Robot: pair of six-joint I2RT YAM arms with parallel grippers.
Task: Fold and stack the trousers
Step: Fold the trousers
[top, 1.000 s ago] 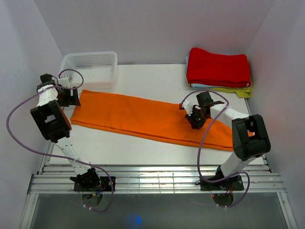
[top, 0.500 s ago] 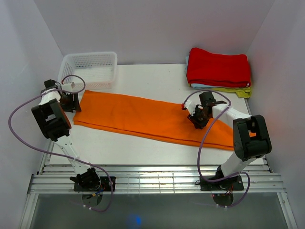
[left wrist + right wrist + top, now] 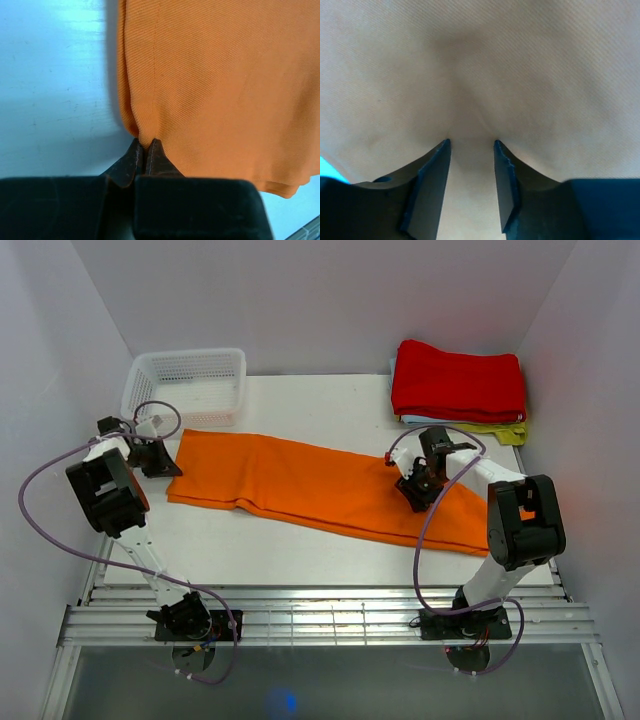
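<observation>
trousers (image 3: pixel 320 485) one; left tool (image 3: pixel 144 145), right tool (image 3: pixel 470 145); basket (image 3: pixel 186 412) one

Overhead; both wrists close over trousers (image 3: pixel 320 485)

We are seeing the white basket (image 3: pixel 187 385) standing just beyond the left claw (image 3: pixel 170 466), with the left wall (image 3: pixel 60 390) crowding its outer side. Beyond the right claw (image 3: pixel 413 494), the red folded pile (image 3: pixel 458 380) is closing off the far corner. Between the claws the trousers (image 3: pixel 300 485) are lying flat; nearer than both, bare surface (image 3: pixel 300 555) is lying open.
</observation>
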